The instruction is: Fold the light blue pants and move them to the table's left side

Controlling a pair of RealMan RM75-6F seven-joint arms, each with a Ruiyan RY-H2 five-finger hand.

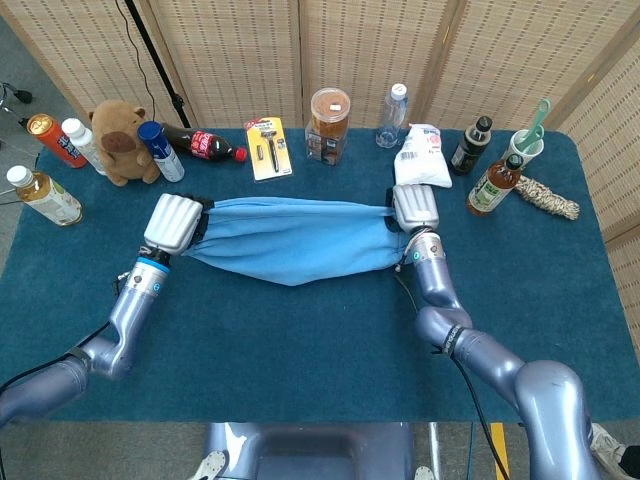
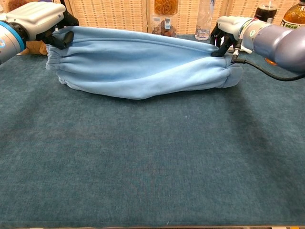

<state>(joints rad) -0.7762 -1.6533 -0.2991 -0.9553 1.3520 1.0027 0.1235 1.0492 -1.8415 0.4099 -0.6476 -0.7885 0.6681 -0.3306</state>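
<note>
The light blue pants (image 1: 290,240) (image 2: 138,67) stretch across the middle of the dark blue table (image 1: 320,340), folded lengthwise, their lower edge sagging onto the cloth. My left hand (image 1: 172,222) (image 2: 40,20) grips the elastic end on the left. My right hand (image 1: 414,208) (image 2: 228,29) grips the other end on the right. Both ends are held slightly above the table, with the pants pulled taut between them.
Along the back edge stand a plush bear (image 1: 122,140), bottles (image 1: 45,195), a cola bottle (image 1: 212,146), a razor pack (image 1: 267,147), a jar (image 1: 328,125), a water bottle (image 1: 393,115), a white bag (image 1: 421,157) and sauce bottles (image 1: 493,185).
</note>
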